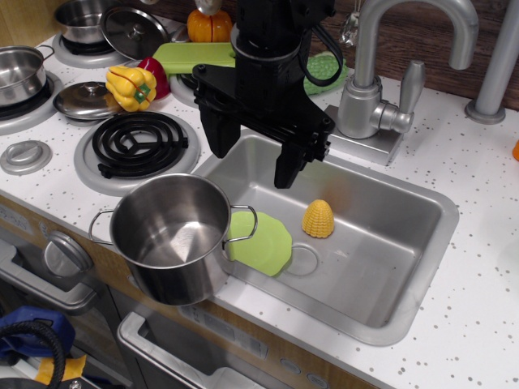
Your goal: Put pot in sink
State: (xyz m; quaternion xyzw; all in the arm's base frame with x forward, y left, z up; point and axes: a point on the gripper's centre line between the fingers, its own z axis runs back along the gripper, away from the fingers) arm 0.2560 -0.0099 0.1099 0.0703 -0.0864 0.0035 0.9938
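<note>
The tall shiny steel pot (pixel 172 237) stands upright on the counter's front edge, just left of the sink (pixel 381 267), its right wire handle overhanging the basin's left rim. It is empty and has no lid. My black gripper (pixel 251 166) hangs open above the sink's back left corner, behind and to the right of the pot. It holds nothing. Its two fingers point down, one over the counter edge and one over the basin.
In the sink lie a green plate (pixel 263 243) and a yellow corn piece (pixel 319 219). A faucet (pixel 381 89) stands behind it. A black coil burner (pixel 139 144), a yellow pepper (pixel 130 87), lids and smaller pots (pixel 20 73) are at the left.
</note>
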